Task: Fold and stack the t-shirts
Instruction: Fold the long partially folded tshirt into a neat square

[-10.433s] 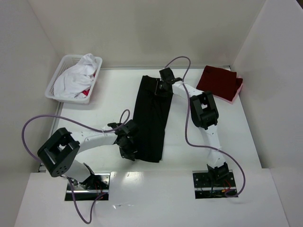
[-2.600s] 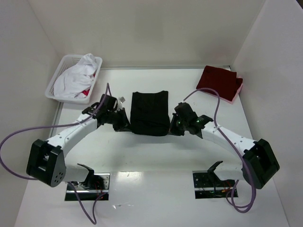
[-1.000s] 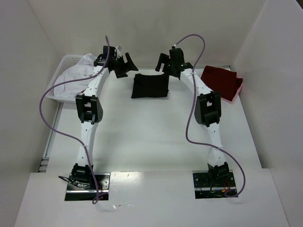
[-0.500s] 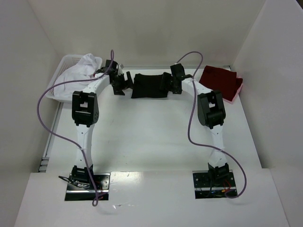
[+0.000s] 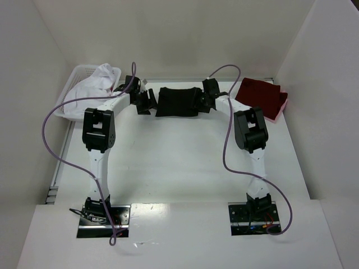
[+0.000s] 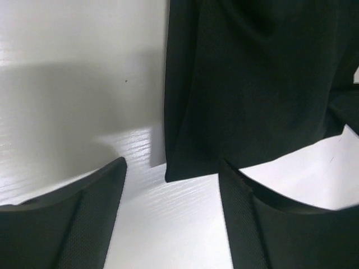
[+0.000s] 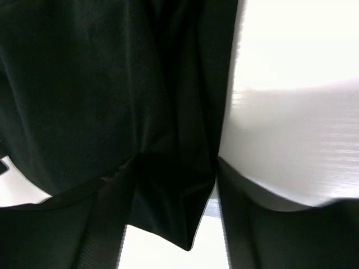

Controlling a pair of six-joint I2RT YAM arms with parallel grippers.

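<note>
A black t-shirt (image 5: 176, 101), folded into a small rectangle, lies flat at the far middle of the table. My left gripper (image 5: 147, 101) sits low at its left edge, my right gripper (image 5: 203, 100) at its right edge. In the left wrist view the black t-shirt (image 6: 247, 84) has a corner just reaching the open left gripper (image 6: 171, 168), with bare table between the fingers (image 6: 84, 224). In the right wrist view a folded corner of the black t-shirt (image 7: 84, 84) hangs between the open right gripper (image 7: 175, 168) and its fingers (image 7: 252, 224). A folded dark red t-shirt (image 5: 259, 96) lies at the far right.
A white lattice basket (image 5: 66, 98) at the far left holds crumpled white t-shirts (image 5: 92, 84). The dark red shirt rests on a pink layer (image 5: 277, 112). White walls close in the table on three sides. Purple cables loop from both arms.
Both grippers have come down from above the shirt's far corners to its left and right edges. Their jaws have narrowed around the cloth's corners.
</note>
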